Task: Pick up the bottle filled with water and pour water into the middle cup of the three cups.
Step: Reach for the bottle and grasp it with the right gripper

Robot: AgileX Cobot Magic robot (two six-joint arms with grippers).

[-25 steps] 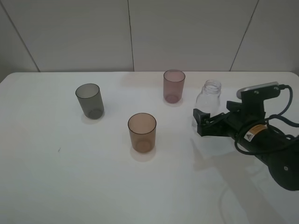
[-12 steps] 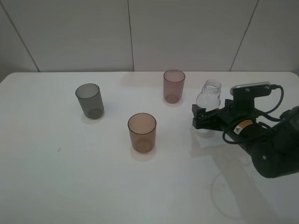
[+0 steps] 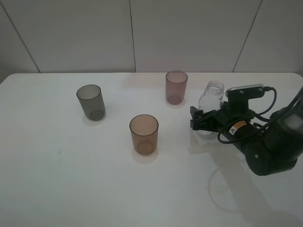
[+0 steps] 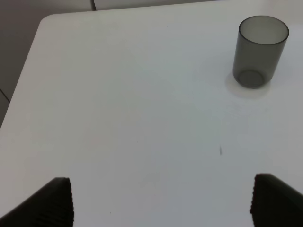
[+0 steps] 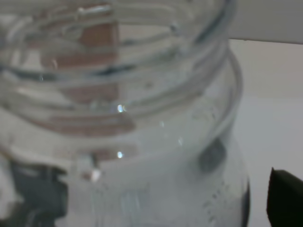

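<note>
Exterior high view: white table with three cups and one bottle on it, and the right arm reaching in from the 4 o'clock corner.
Bottle position: the bottle stands on the table at about 2 o'clock from the middle cup and about 4 o'clock from the pinkish-mauve cup, apart from both.
Bottle axis: long axis vertical, with the wide threaded neck up and open and the base flat on the table.
Other cups: the smoky grey cup sits at about 10 o'clock from the middle cup; all three are upright.
Right arm pose: forearm low and nearly level over the table, wrist camera on top, right gripper pointing toward 10 o'clock at the height of the bottle's lower body.
Right fingers: spread, one on each side of the bottle. In the right wrist view the bottle fills the frame, and a strip of table shows between its wall and one dark finger, so there is no clamp on it.
Left gripper: fingers wide apart over bare table and holding nothing, with the grey cup well ahead of them.
</note>
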